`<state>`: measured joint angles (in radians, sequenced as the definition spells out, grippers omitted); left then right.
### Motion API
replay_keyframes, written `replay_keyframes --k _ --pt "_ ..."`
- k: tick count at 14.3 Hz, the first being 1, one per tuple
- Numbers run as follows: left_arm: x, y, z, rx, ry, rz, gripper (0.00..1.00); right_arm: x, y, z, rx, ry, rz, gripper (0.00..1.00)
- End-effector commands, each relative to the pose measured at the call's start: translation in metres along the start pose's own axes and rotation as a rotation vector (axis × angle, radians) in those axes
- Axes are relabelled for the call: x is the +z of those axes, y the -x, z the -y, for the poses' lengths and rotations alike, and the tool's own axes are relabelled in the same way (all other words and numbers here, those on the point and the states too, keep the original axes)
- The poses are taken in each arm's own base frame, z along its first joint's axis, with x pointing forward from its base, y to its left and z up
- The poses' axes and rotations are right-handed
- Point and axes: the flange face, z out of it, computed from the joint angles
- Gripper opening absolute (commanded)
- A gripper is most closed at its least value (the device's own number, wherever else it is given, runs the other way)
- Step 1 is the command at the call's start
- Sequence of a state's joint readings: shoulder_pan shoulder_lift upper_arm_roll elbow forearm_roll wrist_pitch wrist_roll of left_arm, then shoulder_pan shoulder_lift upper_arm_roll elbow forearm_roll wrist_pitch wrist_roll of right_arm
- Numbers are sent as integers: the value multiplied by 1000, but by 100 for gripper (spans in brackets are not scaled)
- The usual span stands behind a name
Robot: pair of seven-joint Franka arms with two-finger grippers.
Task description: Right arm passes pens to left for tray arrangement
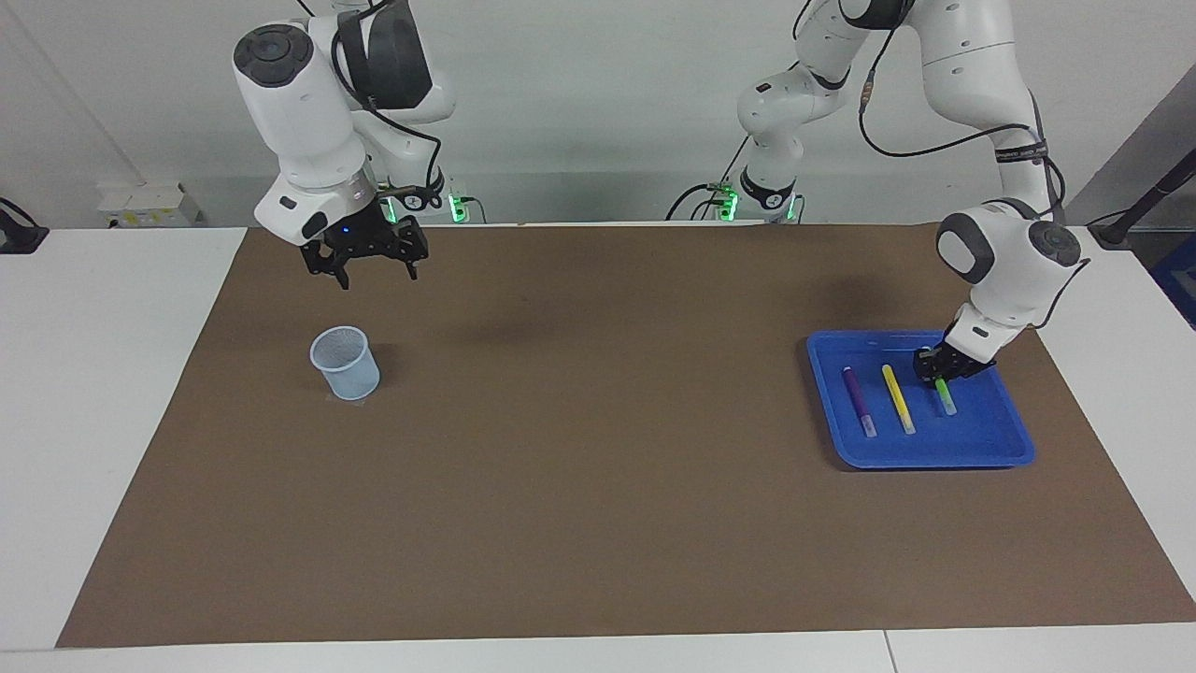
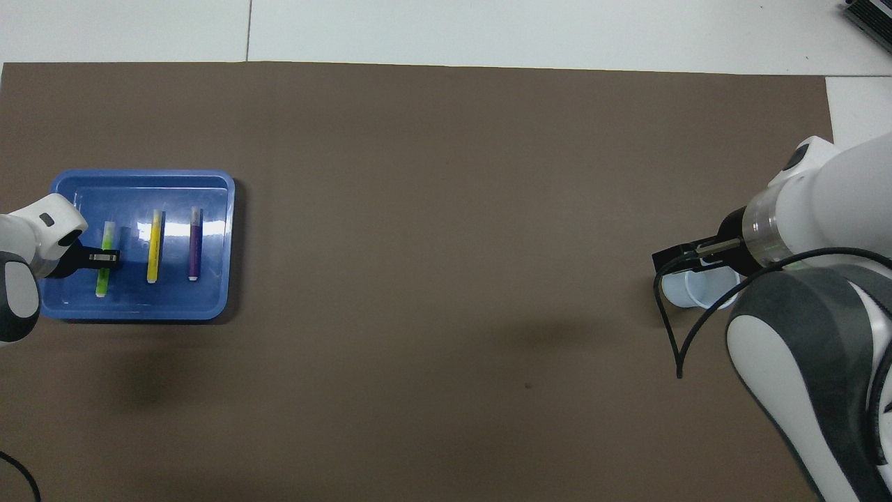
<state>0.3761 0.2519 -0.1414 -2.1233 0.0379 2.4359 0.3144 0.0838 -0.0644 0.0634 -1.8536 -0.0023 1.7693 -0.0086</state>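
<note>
The blue tray (image 1: pixel 920 461) lies at the left arm's end of the mat. In it lie the purple pen (image 1: pixel 860 400), the yellow pen (image 1: pixel 898 397) and the green pen (image 1: pixel 946 397), side by side. My left gripper (image 1: pixel 937 374) is down in the tray, opening around the green pen at its middle; the pen is level with the tray floor. The overhead view shows the same: left gripper (image 2: pixel 104 258), green pen (image 2: pixel 102 282), yellow pen (image 2: pixel 154 244), purple pen (image 2: pixel 195 244), tray (image 2: pixel 139 174). My right gripper (image 1: pixel 374 269) is open and empty, raised over the mat near the cup.
A small translucent pale-blue cup (image 1: pixel 346 363) stands upright at the right arm's end of the mat, partly covered by the right gripper (image 2: pixel 672 259) in the overhead view. The brown mat (image 1: pixel 598 467) covers most of the white table.
</note>
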Motion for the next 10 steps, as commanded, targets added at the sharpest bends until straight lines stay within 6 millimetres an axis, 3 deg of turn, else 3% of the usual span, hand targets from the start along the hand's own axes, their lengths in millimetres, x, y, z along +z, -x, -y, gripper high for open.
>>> replay_keyframes --k 1,3,7,8,10 --pt "11 -3 -1 21 -8 -7 45 8 -13 -11 -6 19 -6 100" --pt "10 -3 -2 23 -8 -5 48 9 -13 -24 17 18 13 100" --pt "6 -5 -4 29 -6 2 85 3 -6 -41 50 17 23 100" --pt "0 -6 -4 28 -7 7 100 -1 -5 -42 52 18 17 100" --pt "-16 -14 -3 25 0 37 100 -12 1 -44 59 19 14 100"
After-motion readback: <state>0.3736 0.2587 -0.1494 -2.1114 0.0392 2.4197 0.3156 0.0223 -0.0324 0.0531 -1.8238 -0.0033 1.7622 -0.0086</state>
